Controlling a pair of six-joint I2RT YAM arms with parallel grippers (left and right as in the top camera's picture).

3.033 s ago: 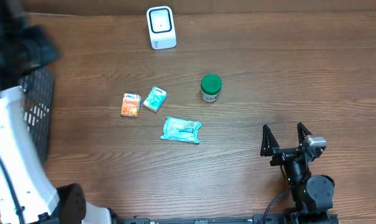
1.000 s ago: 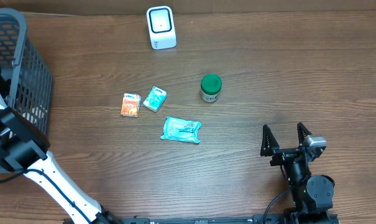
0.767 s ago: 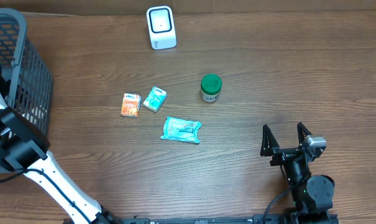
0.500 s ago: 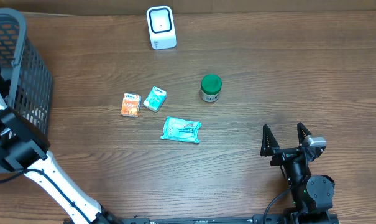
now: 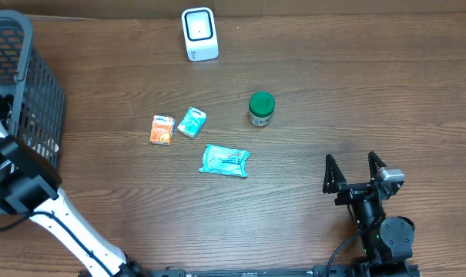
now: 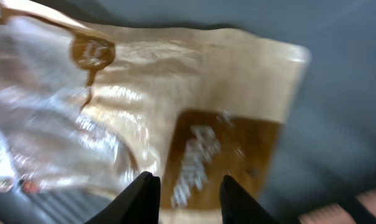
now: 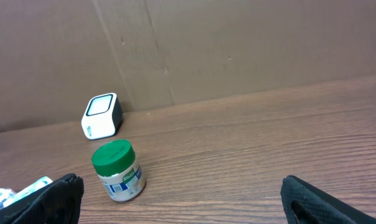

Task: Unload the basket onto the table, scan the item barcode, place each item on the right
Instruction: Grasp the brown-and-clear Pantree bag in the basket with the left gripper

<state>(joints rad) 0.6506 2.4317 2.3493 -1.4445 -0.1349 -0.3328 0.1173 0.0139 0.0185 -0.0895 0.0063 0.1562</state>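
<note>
Left end effector (image 6: pixel 186 200) on your rig was right down against a shiny tan pouch (image 6: pixel 175 112). Its two dark fingertips (image 6: pixel 144 198) were part way apart, and the pouch's brown label showed in the gap. That wrist view was pretty blurry, so I honestly couldn't tell whether they were clamped on the pouch or just sitting over it.

From overhead, your left arm (image 5: pixel 21 185) was in at the grey wire basket (image 5: pixel 40 92) on the left edge of the counter (image 5: pixel 356 85). So that's where the pouch was, though I couldn't pick it out from up there.

Your right end effector (image 5: pixel 355 171) sat near the front right of the counter, fingers spread wide over bare wood. The white scanner (image 5: pixel 199 34) stood at the far edge, well apart from the basket.

Out in the middle you had a green-lidded jar (image 5: pixel 261 108) standing upright. An orange packet (image 5: pixel 162 129) sat just beside a small teal packet (image 5: pixel 192 121), and a bigger teal pack (image 5: pixel 226 161) lay flat near them.
</note>
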